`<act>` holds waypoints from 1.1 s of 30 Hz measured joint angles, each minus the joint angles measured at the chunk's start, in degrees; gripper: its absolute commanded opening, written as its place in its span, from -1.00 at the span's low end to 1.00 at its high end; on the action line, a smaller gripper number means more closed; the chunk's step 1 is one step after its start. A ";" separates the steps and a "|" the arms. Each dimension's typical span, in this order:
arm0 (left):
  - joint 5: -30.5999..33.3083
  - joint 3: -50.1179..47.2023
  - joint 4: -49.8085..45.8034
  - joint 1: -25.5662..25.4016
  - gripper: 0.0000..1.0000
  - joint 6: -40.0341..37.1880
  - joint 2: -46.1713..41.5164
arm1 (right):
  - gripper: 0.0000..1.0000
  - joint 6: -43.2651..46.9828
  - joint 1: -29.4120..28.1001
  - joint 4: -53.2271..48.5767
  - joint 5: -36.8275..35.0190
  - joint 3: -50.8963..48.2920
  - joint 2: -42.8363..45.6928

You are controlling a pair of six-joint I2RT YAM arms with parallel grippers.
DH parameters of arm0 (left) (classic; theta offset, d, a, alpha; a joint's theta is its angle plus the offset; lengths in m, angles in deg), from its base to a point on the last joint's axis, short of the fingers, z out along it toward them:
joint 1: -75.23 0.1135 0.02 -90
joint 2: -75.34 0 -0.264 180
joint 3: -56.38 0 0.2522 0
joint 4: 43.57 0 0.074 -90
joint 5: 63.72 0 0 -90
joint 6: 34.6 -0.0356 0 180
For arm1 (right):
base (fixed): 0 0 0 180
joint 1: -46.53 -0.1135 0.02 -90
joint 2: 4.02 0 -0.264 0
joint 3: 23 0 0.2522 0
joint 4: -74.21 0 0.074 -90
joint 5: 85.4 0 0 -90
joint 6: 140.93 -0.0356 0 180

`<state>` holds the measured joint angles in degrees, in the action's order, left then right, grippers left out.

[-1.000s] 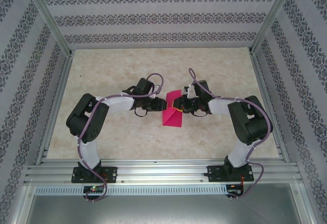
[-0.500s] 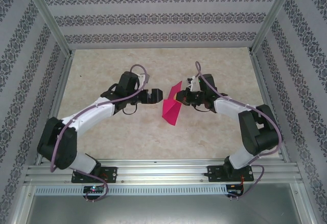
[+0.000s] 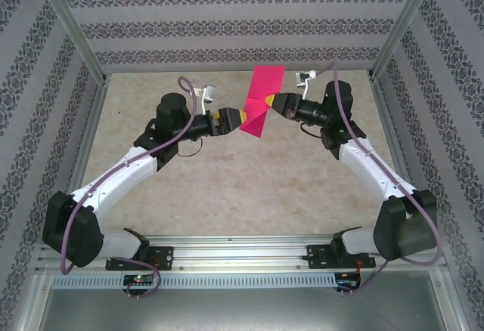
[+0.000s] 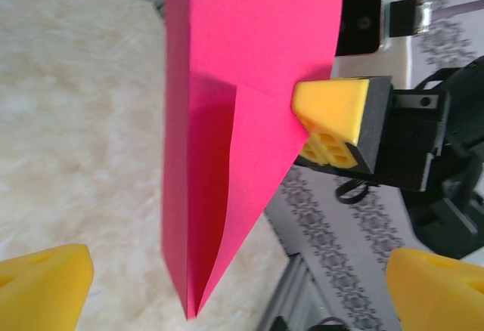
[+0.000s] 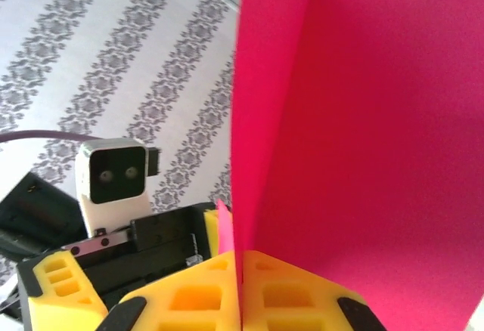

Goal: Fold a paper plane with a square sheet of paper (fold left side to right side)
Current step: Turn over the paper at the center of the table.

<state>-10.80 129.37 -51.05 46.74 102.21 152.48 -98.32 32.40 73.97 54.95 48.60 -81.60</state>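
The magenta-pink sheet of paper hangs in the air over the back of the table, folded along a crease and narrowing to a point at its lower end. My right gripper is shut on its right edge; in the right wrist view the yellow fingers pinch the paper between them. My left gripper stands open just left of the sheet. Seen from the left wrist, the paper hangs between and beyond my wide-apart left gripper, apart from both pads.
The beige marbled table lies below. Patterned walls with aluminium posts close in the back and sides. A metal rail at the near edge carries both arm bases.
The left gripper opened and let go of the paper. Both arms stretched toward the back, and the right gripper lifted the paper off the table.
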 measured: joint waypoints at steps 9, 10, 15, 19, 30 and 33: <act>-5.97 1.20 8.81 -0.02 0.52 6.58 2.36 | -0.85 -6.56 -1.64 7.06 2.51 1.36 0.13; -6.27 1.22 9.31 -0.02 0.40 7.10 2.51 | -0.85 -7.04 -1.81 7.63 2.62 1.36 0.11; -7.65 1.22 11.87 -0.02 -0.21 8.87 2.82 | -0.82 -9.55 -2.29 10.27 2.91 1.36 -0.04; -7.65 1.22 12.13 -0.02 -0.48 8.85 2.82 | -0.79 -10.25 -2.29 11.32 2.91 1.36 -0.37; -7.37 1.16 11.67 -0.02 -0.81 8.02 2.80 | -0.34 -8.44 -2.12 7.87 2.43 1.36 -0.55; -5.35 1.20 6.78 -0.02 -0.91 4.48 2.21 | -0.27 -3.39 -1.11 0.37 0.48 1.38 0.98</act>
<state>-16.15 130.57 -44.27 46.72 106.69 154.69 -101.71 31.28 74.34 55.43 49.98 -80.61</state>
